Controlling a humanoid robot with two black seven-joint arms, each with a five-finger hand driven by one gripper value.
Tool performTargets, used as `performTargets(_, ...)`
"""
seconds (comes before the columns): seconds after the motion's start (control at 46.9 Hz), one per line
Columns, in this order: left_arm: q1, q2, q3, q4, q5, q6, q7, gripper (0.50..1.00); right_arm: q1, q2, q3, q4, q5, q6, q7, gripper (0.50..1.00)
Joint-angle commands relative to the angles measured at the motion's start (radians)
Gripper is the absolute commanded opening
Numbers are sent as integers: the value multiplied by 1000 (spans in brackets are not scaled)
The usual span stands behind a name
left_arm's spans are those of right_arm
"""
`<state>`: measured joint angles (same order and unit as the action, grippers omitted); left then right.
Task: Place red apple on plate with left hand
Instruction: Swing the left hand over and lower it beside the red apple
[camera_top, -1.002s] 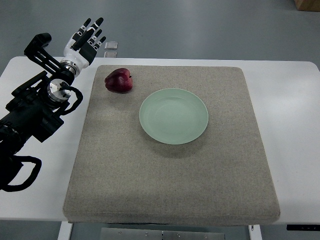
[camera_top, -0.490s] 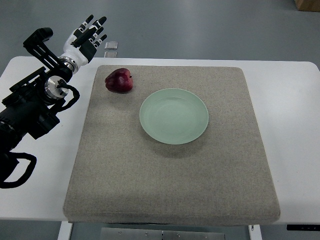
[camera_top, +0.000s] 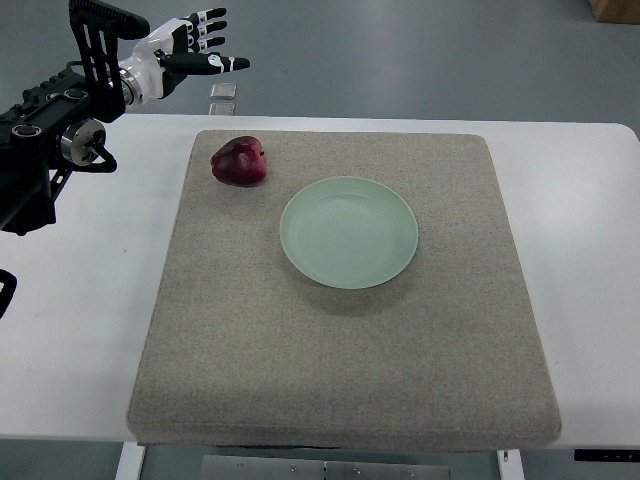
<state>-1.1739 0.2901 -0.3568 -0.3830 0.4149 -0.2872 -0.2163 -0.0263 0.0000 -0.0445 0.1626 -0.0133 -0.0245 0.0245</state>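
Apple, glossy, round, on coarse felt mat; smooth plate beside.

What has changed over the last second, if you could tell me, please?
The left hand has swung up and rightward beyond the table's far edge, its fingers now pointing right, holding nothing. The red apple and the plate have not moved.

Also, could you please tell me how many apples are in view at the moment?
1. The red apple lies on the grey mat near its far left corner, left of the green plate and apart from it. Nothing in view could hide another.
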Motion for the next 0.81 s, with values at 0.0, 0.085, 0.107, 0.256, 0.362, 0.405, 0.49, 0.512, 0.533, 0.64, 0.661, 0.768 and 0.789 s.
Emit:
performTargets(0.0,-24,37,67,-39,50,0,0,994,0,0,0,0,-1,0,0,964)
performTargets(0.085,-46,63,124,-77,114,0,0,994,0,0,0,0,1,0,0,964)
performTargets(0.107,-53,67,134,-85,134,-1,0,994,0,0,0,0,0,0,0,964)
performTargets(0.256,-81,110,159,-157,309,-3,-2,994,0,0,0,0,-1,0,0,964)
performTargets(0.362,-92,161,160,-263,456,-6,-3,994,0,0,0,0,1,0,0,964)
performTargets(0.405,-95,179,160,-309,514,-9,-3,994,0,0,0,0,-1,0,0,962)
performTargets(0.49,-98,204,160,-375,645,-9,-5,994,0,0,0,0,-1,0,0,964)
performTargets(0.512,-98,205,160,-382,678,-9,-6,994,0,0,0,0,-1,0,0,964)
performTargets(0.533,-98,205,160,-387,708,-9,-8,994,0,0,0,0,1,0,0,964)
performTargets(0.64,-96,204,160,-393,821,-9,-11,992,0,0,0,0,-1,0,0,964)
performTargets(0.661,-96,204,160,-393,840,-9,-12,992,0,0,0,0,-1,0,0,964)
performTargets(0.768,-93,204,162,-393,935,-9,-26,992,0,0,0,0,1,0,0,964)
performTargets(0.789,-92,204,164,-393,956,-9,-37,992,0,0,0,0,1,0,0,964)
